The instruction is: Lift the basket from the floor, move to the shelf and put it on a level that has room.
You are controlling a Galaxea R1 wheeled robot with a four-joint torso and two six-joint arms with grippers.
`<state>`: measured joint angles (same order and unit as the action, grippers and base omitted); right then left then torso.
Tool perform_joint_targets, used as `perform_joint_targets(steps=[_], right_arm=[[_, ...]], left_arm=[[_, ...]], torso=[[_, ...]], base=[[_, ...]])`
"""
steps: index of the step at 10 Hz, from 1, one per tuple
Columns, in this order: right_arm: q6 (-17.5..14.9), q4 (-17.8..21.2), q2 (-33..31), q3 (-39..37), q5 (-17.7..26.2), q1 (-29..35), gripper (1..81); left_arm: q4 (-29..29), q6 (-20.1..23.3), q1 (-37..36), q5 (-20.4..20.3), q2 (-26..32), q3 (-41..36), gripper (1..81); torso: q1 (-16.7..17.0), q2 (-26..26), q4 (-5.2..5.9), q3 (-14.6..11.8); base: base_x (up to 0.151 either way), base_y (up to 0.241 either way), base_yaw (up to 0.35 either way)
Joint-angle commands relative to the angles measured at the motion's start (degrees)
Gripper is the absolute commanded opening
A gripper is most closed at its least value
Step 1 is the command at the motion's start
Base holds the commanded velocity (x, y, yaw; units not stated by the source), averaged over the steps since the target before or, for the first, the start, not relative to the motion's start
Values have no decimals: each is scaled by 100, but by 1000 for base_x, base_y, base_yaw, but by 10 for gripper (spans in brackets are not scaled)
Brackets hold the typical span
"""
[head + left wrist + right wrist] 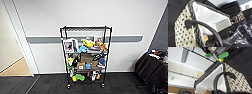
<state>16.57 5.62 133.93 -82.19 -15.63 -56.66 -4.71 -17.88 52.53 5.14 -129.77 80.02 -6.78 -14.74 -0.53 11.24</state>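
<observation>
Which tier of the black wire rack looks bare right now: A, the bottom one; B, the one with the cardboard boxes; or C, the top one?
C: on the shelf, the level across the post tops carries nothing, while the tiers below it hold framed pictures, toys and cardboard boxes.

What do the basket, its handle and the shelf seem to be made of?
Basket: cream woven cord or fibre, judging by its knotted pattern, with a white cloth-like lining. Handle: smooth dark loop, perhaps leather or plastic. Shelf: thin black posts and wire tiers, probably painted metal.
</observation>
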Motion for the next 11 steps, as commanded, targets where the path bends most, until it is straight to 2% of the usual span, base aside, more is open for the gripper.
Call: perform_joint_targets(steps=[1, 3, 6, 11], right_arm=[[92, -210, -12, 520, -107, 660, 10], [92, -219, -21, 512, -107, 616, 10], [84, -219, -21, 494, -107, 554, 10], [84, -219, -12, 485, -107, 537, 10]], left_arm=[[-136, -40, -695, -66, 47, -346, 10], [-136, -40, -687, -93, 73, -372, 10], [-127, -40, -687, -101, 108, -408, 10], [-127, -40, -687, -101, 117, -443, 10]], torso=[[0, 0, 0, 5], [9, -4, 0, -83], [9, -4, 0, -81], [18, -6, 0, -83]], base=[[0, 0, 0], [0, 0, 0], [0, 0, 0], [94, 0, 0]])
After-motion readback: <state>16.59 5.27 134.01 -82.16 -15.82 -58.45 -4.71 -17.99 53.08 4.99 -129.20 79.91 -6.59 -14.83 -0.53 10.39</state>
